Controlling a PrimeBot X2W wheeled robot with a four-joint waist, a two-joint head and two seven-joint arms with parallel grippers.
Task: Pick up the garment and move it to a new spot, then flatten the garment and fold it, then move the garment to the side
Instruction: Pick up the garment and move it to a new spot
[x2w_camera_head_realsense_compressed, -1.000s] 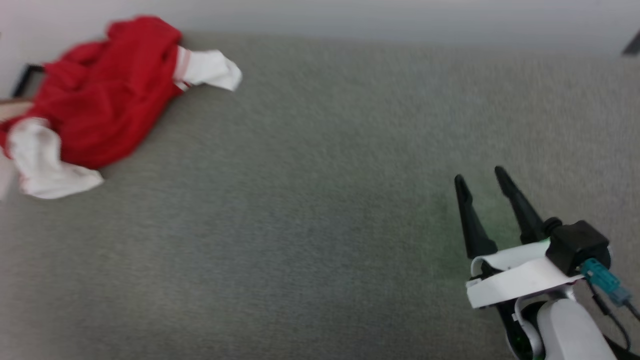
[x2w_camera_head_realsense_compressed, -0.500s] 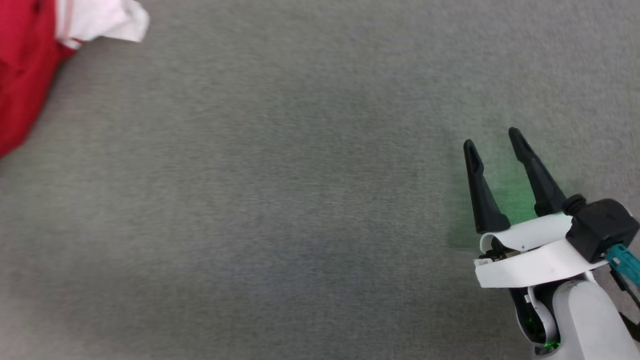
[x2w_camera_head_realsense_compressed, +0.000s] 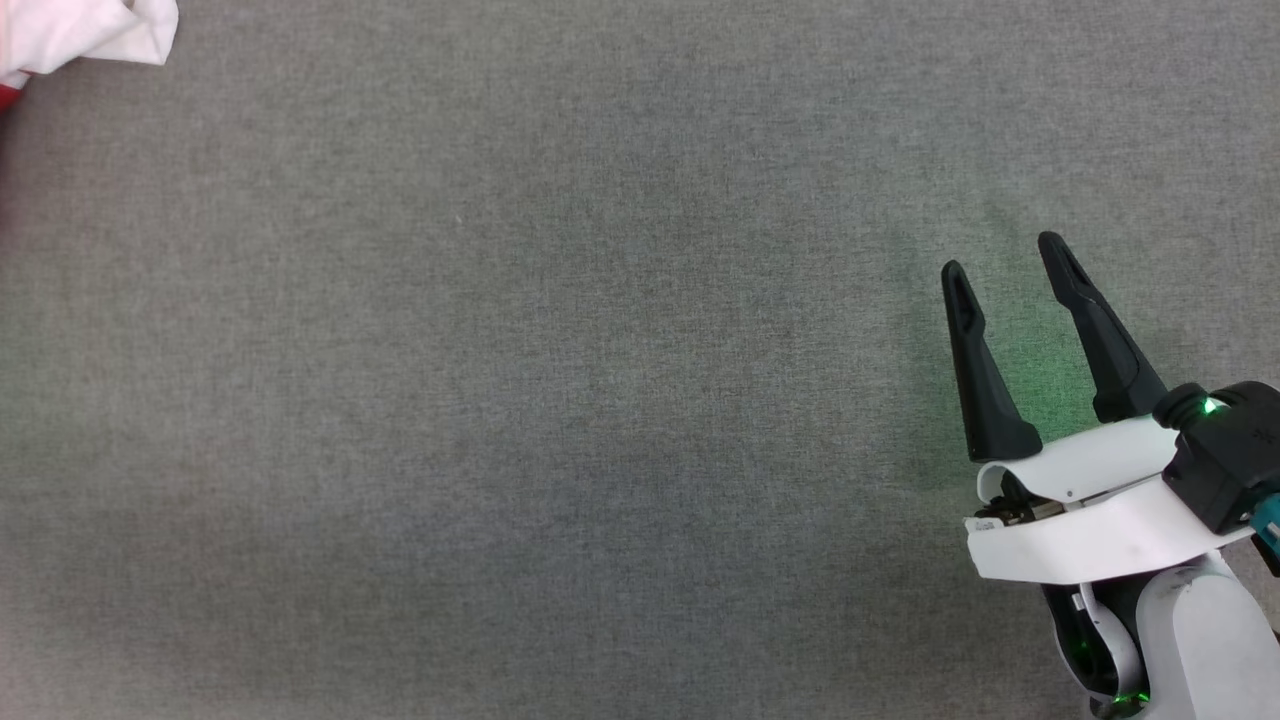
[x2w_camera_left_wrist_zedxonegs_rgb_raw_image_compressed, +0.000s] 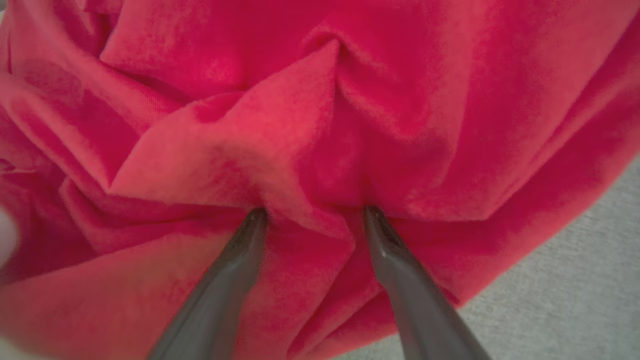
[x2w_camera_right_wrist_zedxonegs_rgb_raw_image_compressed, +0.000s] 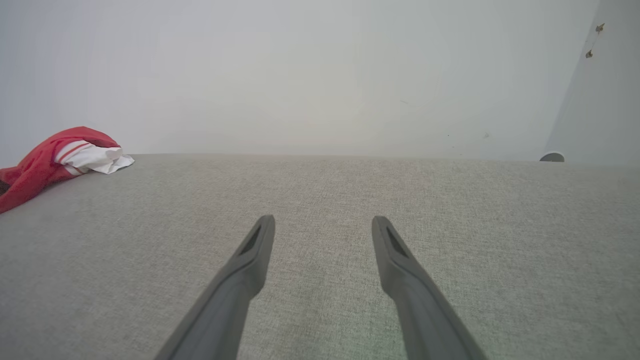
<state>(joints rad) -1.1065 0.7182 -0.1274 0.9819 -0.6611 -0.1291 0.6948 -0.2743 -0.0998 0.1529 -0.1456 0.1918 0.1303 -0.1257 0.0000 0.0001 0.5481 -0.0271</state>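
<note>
1. Spread apart on the left gripper, two long dark fingers, tips pushed into the big red jersey shirt with white sleeves, a soft fold of it bunched up between them
2. Spread apart too on the right gripper, holding nothing, low over the flat grey cloth top, with a green glow on the cloth between the fingers
3. Well apart from that gripper, the shirt in a crumpled heap at the far left edge of the grey top, one white sleeve with red stripes poking out
4. Behind the grey top, a plain pale wall
</note>
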